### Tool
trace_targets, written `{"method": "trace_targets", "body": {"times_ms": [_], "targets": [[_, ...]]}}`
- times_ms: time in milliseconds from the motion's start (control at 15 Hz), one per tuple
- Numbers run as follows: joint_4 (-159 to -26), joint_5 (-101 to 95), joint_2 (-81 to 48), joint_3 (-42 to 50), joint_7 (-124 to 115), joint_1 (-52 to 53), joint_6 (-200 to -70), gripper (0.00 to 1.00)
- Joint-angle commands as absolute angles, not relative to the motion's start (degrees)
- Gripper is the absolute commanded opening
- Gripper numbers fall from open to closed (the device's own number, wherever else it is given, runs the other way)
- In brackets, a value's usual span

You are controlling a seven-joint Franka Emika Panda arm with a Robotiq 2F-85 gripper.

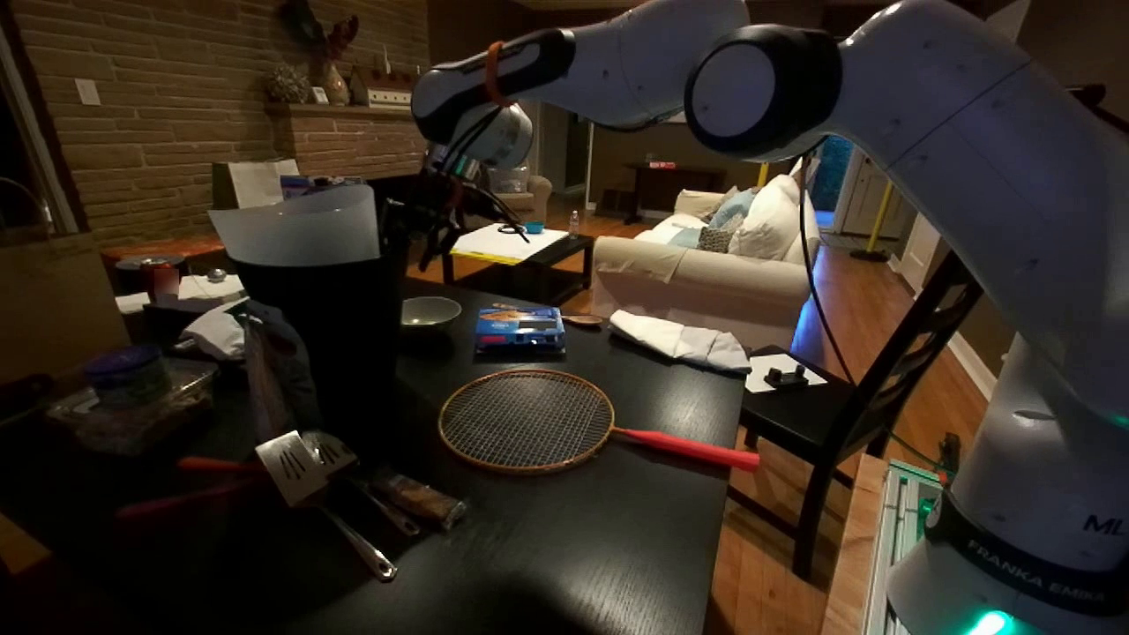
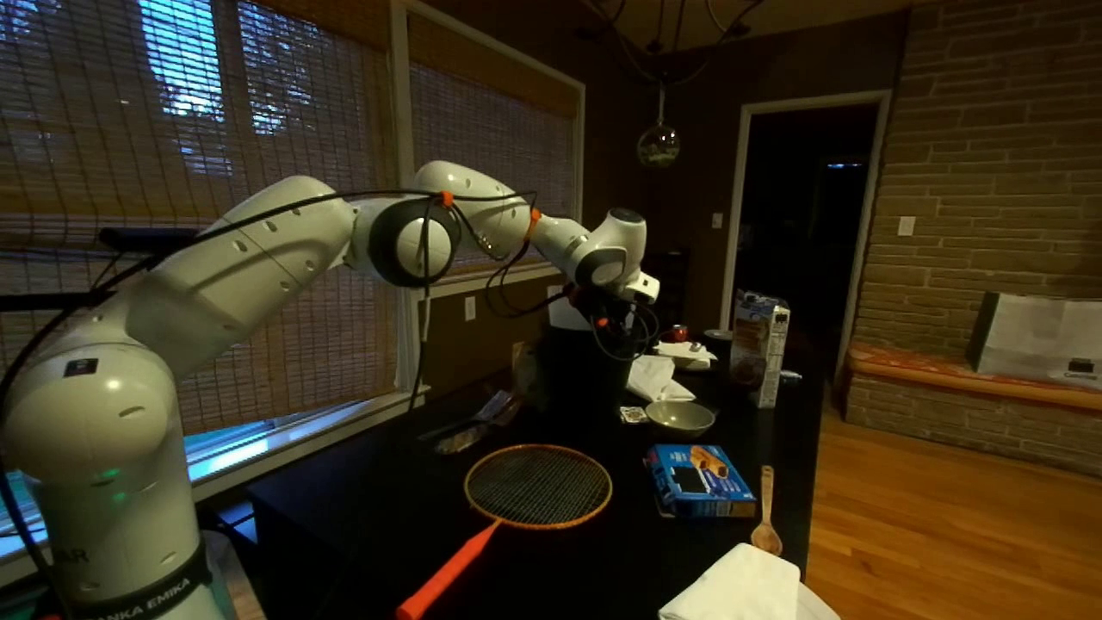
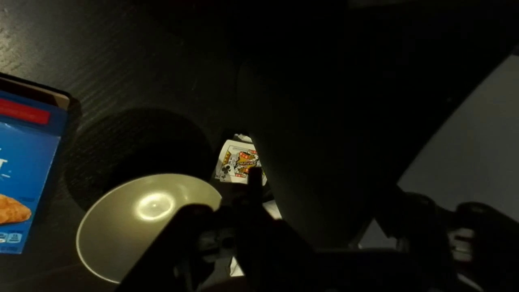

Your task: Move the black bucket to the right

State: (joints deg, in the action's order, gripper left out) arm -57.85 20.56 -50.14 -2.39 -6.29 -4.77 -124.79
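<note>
Grip pending: gripper (image 1: 413,240) poised beside black bucket (image 1: 331,335)

From left, the black bucket stands, apparently upright, on a dark table (image 1: 582,547), its pale rim band (image 1: 295,231) roughly level with the gripper just to its right. The gripper's fingers (image 3: 254,182) are spread and seem to pinch nothing; the gloom hides whether either reaches inside. The placing suggests a planned hold on the rim band, likely the only part of so broad a vessel thin enough to clasp. A pale bowl (image 1: 430,311) sits to the bucket's right in both exterior views, and in the wrist view playing cards (image 3: 240,162) show near it, beside the bucket; a push to the right could well foul both.

Across the dark table, where wood grain catches the light, lie a slotted spatula (image 1: 293,467), a wrapped packet (image 1: 430,503), a blue box (image 1: 520,332), a racket (image 1: 527,423) set flat and a folded white cloth (image 1: 679,342), probably no part of this job. Around it, in an exterior view, a brick wall (image 1: 159,123) gives way to a pale sofa (image 1: 701,269), a black chair (image 1: 811,423) and the white robot arm (image 1: 935,101), all in dim light.
</note>
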Motion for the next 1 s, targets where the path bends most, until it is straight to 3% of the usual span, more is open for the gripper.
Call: {"method": "trace_targets", "body": {"times_ms": [0,333,933], "targets": [[-49.6,17.89,-54.49,-2.77,-7.96,-5.02,-117.06,0.36],[-44.54,15.93,-55.93,-2.49,-7.0,-4.62,-111.67,0.02],[-43.64,17.17,-51.81,-2.6,0.7,-5.44,-110.96,0.02]]}}
